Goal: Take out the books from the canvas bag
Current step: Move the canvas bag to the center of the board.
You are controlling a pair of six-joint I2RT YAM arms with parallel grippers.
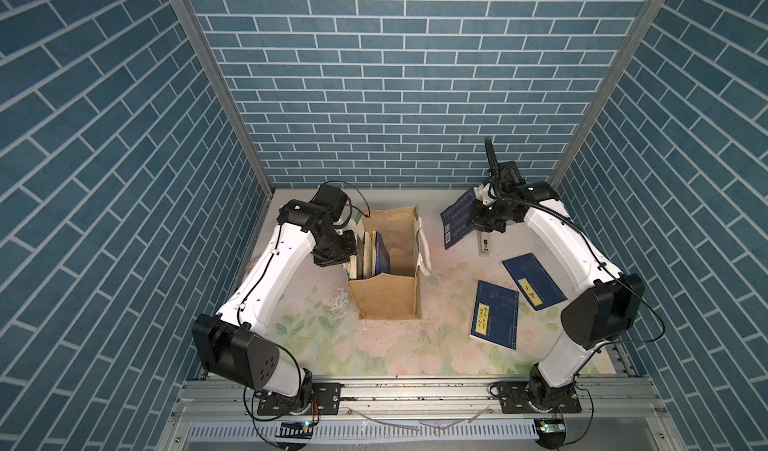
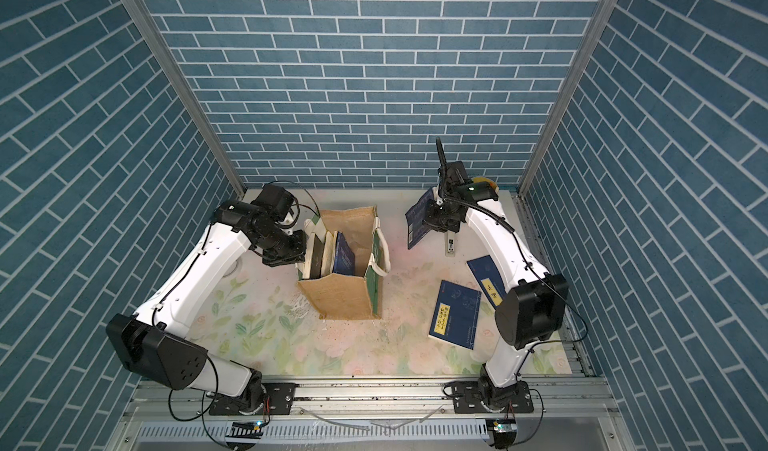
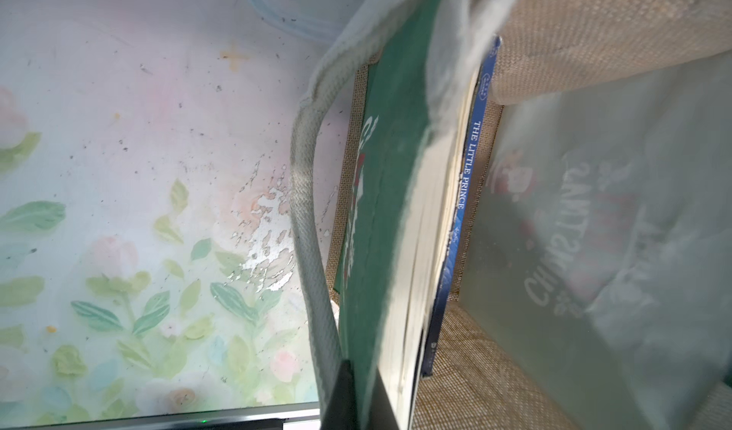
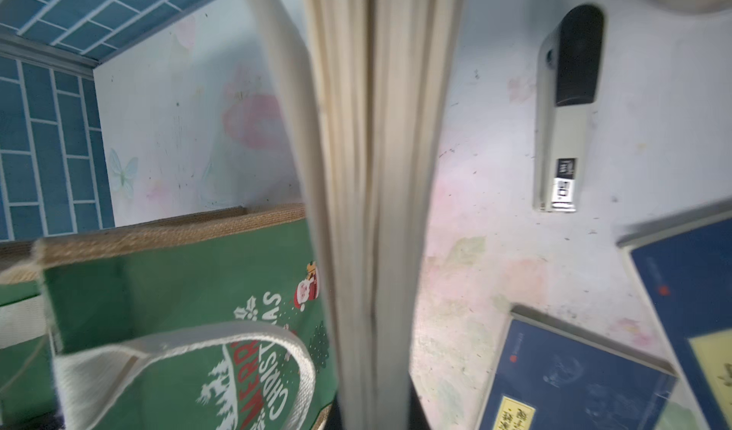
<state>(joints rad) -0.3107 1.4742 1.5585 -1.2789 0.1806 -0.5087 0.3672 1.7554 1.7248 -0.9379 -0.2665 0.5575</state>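
**Left gripper** [image 1: 345,258]: clamped on the green side panel of the canvas bag [image 1: 384,299], at the rim. In both top views the wrist hides the fingertips. In the left wrist view two dark fingers [image 3: 344,396] pinch the panel, but the frame edge cuts them off.

**Canvas bag:** upright on the table [image 1: 374,357], left of centre, mouth open. The books in the bag [image 1: 374,255] stand on edge against the gripped wall. Their page blocks overlap, so the count cannot be read. One dark blue volume [image 3: 468,162] shows "THE LITTLE PRINCE" on its spine.

**Right gripper** [image 1: 473,221]: closed on the held book [image 1: 456,220], dark blue, tilted, clear of the table, to the right of the bag and apart from it. In the right wrist view only blurred page edges fill the centre, and the jaws are cut off.

**On the table:** two flat blue books with yellow title strips lie just beside each other near the right arm. These are the nearer book [image 1: 494,316] and the farther book [image 1: 534,280]. In a top view the arm covers part of the farther one.

**Other items:** a grey-and-black object [image 4: 562,111], probably a stapler, lies below the held book. A yellow item [image 2: 487,182] behind the right wrist is mostly hidden.
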